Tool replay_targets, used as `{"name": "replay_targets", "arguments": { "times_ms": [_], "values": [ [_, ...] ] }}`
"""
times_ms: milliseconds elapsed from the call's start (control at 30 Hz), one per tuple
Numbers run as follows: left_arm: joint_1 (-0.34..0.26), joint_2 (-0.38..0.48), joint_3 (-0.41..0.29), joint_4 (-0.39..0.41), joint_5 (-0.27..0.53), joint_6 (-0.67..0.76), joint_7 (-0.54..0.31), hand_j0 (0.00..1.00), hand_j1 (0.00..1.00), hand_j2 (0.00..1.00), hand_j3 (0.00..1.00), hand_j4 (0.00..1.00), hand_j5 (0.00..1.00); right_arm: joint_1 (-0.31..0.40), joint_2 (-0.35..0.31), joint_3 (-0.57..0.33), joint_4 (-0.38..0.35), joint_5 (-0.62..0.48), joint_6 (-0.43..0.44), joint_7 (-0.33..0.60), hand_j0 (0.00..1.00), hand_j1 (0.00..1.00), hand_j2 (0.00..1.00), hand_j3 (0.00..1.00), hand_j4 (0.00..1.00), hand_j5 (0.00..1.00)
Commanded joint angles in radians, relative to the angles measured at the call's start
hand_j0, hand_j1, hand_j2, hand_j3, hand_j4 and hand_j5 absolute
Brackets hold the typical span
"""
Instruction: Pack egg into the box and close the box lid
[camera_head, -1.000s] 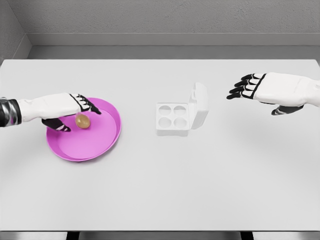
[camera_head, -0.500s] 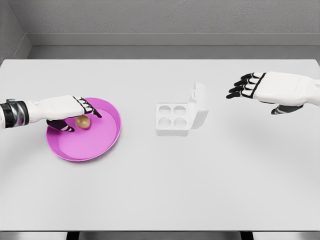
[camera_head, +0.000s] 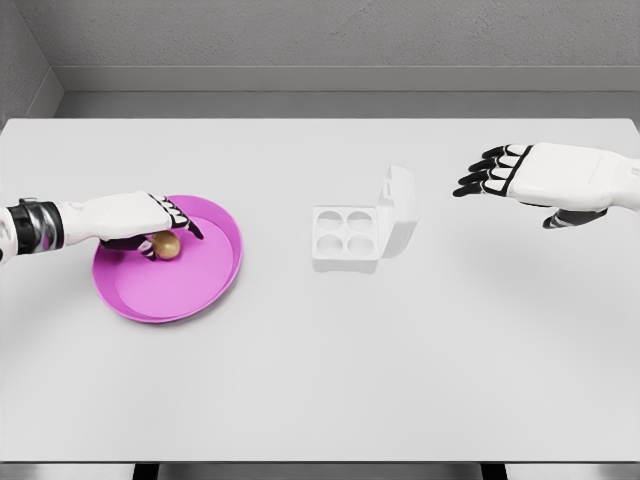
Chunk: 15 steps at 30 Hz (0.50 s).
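Seen from the head camera: a white desk (camera_head: 320, 380) against a grey wall, carrying a round magenta plate (camera_head: 205, 285) at left and a small white box (camera_head: 345, 240) near the middle. Inside the plate, toward its upper left, a brown egg (camera_head: 167, 246), lying on the plate's floor. Reaching in from the left edge, the left hand (camera_head: 140, 220), white with black finger segments, lowered over the egg with fingers (camera_head: 183, 221) arched across its top and thumb tucked beneath on the near side; touching or just beside the egg, though a firm grasp cannot be told from this angle. Box lid (camera_head: 398, 208) standing open and upright on the right side of the box, four round cups showing in the tray, all of them vacant. Well apart from the plate, no contact between box and either hand. At upper right, the right hand (camera_head: 545, 180) hovering above the desk beyond the box, palm down, fingers (camera_head: 485, 172) relaxed and slightly spread toward the left, carrying nothing. Egg and box separated by bare desk.
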Motion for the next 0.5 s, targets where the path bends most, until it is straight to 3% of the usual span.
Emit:
{"name": "replay_targets", "arguments": {
  "times_ms": [0, 467],
  "values": [
    [0.000, 0.000, -0.001, 0.002, -0.015, -0.001, 0.000, 0.79, 0.79, 0.79, 0.79, 0.79, 0.79, 0.000, -0.001, -0.001, 0.000, -0.005, 0.003, 0.000, 1.00, 1.00, 1.00, 1.00, 1.00, 1.00],
    [-0.005, 0.011, -0.001, -0.008, -0.010, -0.001, 0.002, 0.76, 0.76, 0.76, 0.76, 0.76, 0.76, -0.005, -0.001, -0.001, 0.000, -0.005, 0.003, 0.000, 1.00, 1.00, 1.00, 1.00, 1.00, 1.00]
  ]
}}
